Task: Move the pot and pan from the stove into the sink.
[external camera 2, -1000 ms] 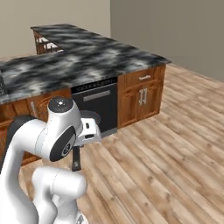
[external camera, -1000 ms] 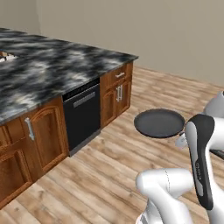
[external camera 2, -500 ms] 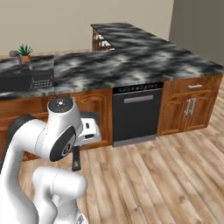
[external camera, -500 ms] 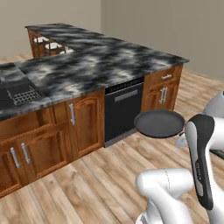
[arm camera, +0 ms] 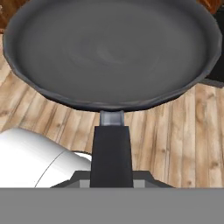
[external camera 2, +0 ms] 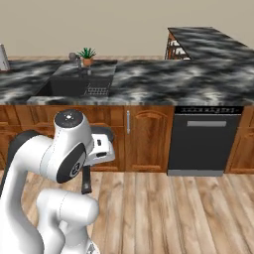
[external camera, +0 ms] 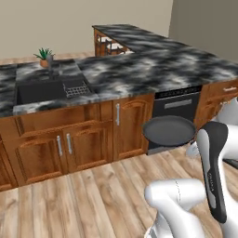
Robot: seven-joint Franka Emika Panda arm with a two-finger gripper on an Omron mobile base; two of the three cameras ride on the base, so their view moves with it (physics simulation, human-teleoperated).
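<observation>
The pan point(arm camera: 113, 48), dark grey and round, hangs level over the wooden floor in front of the cabinets. Its black handle point(arm camera: 111, 153) runs down into my gripper point(arm camera: 111, 181), which is shut on it. From the left base view the pan point(external camera: 168, 130) floats just ahead of my white arm, below counter height. The sink point(external camera: 38, 92) is a dark basin sunk in the marbled counter to the left, with a wire rack point(external camera: 76, 89) in its right part. In the right base view the sink point(external camera 2: 67, 88) lies straight beyond my arm. The pot and the stove are out of view.
Brown cabinet doors point(external camera: 69, 144) run under the counter, with a black dishwasher point(external camera 2: 205, 140) to the right. A potted plant point(external camera 2: 88, 53) and a faucet stand behind the sink. A counter peninsula point(external camera: 144, 39) with shelves juts out at the right. Wooden floor point(external camera 2: 163, 213) lies between me and the cabinets.
The whole scene has swung sideways, so the camera has turned with the base; the sink has come into view. The pan stays held in the same place ahead of my arm.
</observation>
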